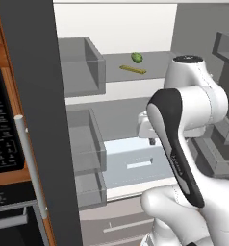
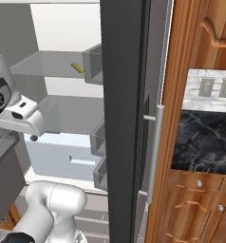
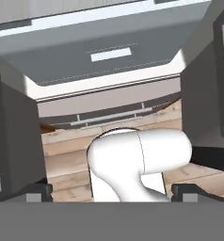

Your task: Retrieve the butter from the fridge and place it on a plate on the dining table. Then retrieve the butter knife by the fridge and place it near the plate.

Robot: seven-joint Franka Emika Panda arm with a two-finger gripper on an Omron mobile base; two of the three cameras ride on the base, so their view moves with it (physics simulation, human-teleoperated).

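Observation:
The fridge stands with both doors swung wide, its white interior facing me. The butter is a thin yellow-olive stick lying on the upper shelf, also seen as the butter near the right door bins. My gripper is open with nothing between its fingers. It points downward over the pale crisper drawer and the wooden floor. The hand hangs at the lower shelf's height, well below the butter and slightly to its right. The plate, the dining table and the butter knife are out of view.
A small round green fruit sits just behind the butter. Grey door bins line the left door, and the dark right door stands edge-on. A black oven panel is at the left. A marble wall counter sits among wooden cabinets.

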